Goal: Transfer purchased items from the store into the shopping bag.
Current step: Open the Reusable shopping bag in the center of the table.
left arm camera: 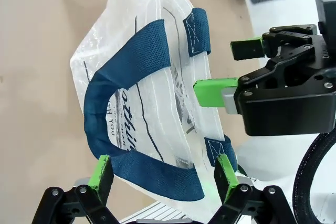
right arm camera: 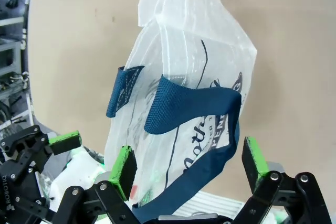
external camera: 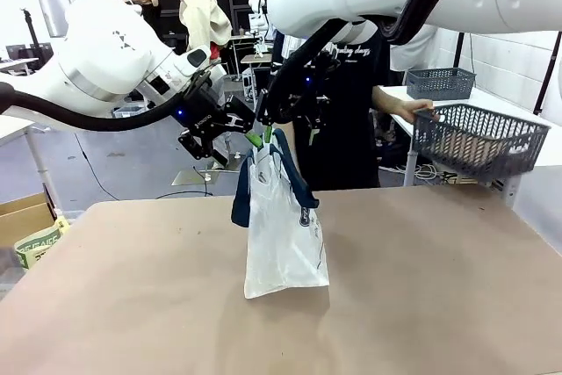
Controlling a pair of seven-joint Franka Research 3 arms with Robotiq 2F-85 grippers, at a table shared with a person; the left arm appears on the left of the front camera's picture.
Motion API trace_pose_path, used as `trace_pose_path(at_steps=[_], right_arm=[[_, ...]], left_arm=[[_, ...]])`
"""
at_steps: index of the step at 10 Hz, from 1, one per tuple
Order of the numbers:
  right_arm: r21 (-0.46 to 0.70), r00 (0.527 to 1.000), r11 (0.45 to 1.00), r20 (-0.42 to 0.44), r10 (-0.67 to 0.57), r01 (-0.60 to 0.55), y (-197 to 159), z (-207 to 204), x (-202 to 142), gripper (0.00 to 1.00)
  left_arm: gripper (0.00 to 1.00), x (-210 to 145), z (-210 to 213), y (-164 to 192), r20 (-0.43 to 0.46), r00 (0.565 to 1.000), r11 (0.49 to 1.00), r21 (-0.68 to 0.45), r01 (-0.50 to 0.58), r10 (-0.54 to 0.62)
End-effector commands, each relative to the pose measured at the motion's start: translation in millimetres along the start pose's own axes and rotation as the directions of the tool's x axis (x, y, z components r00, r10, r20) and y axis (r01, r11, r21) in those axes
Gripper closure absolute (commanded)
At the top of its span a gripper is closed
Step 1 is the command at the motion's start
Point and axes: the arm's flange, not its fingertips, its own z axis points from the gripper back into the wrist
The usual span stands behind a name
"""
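Both arms reached in over the middle of the table (external camera: 421, 305), wrists tipped down, and met above the shopping bag (external camera: 283, 234). The left gripper (left arm camera: 164, 163) came in from the left and the right gripper (right arm camera: 187, 148) from the right, their green pads close together at the bag's mouth. Each gripper's jaws were spread wide, released and clamping nothing. A navy strap handle (left arm camera: 131, 72) passed between each pair of fingers, though whether it rested on them could not be told.

The bag was translucent whitish plastic, creased, with dark script on its face. It stood near the centre of the table with its bottom at the tabletop. Its long axis ran roughly vertical, mouth up at the grippers, and one strap drooped down each side.

At the far right, a person's hand (external camera: 413, 110) gripped the rim of the store (external camera: 481, 140), a dark grey slotted basket held above the table edge, well apart from the bag. A tan shape (external camera: 461, 143) showed dimly through the basket's wall.
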Motion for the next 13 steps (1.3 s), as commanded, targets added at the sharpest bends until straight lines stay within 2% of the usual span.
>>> trace_pose_path(at_steps=[1,5,6,7,8,11,13], right_arm=[[-0.039,0.999,0.999,-0.035,-0.012,0.011,3,-3,8,0.0],[-0.041,0.998,0.999,-0.071,0.002,-0.005,0,-20,5,0.0],[-0.013,0.997,0.999,-0.07,0.03,-0.031,-2,-23,2,0.0],[-0.022,0.997,0.998,-0.056,0.052,-0.053,-5,-27,0,0.0],[-0.004,0.994,0.994,-0.008,0.113,-0.113,-8,-29,-4,0.0],[0.003,0.989,0.989,-0.014,0.148,-0.148,-14,-32,-13,0.59],[-0.01,0.986,0.986,-0.026,0.164,-0.164,-19,-33,-23,0.99]], left_arm=[[0.0,-2,-2,5,-0.012,1.0,1.0,-0.03,0.008,-0.009],[0.0,-2,-18,15,-0.053,0.998,1.0,-0.01,-0.015,0.015],[0.06,-2,-23,15,-0.059,0.998,1.0,-0.009,-0.009,0.009],[0.21,-1,-29,13,-0.072,0.997,1.0,-0.002,0.005,-0.005],[0.41,-2,-31,13,-0.077,0.997,1.0,0.015,0.013,-0.011],[1.0,-3,-30,13,-0.071,0.997,1.0,0.023,0.005,-0.004],[1.0,-3,-27,14,-0.061,0.998,1.0,0.03,0.005,-0.003]])
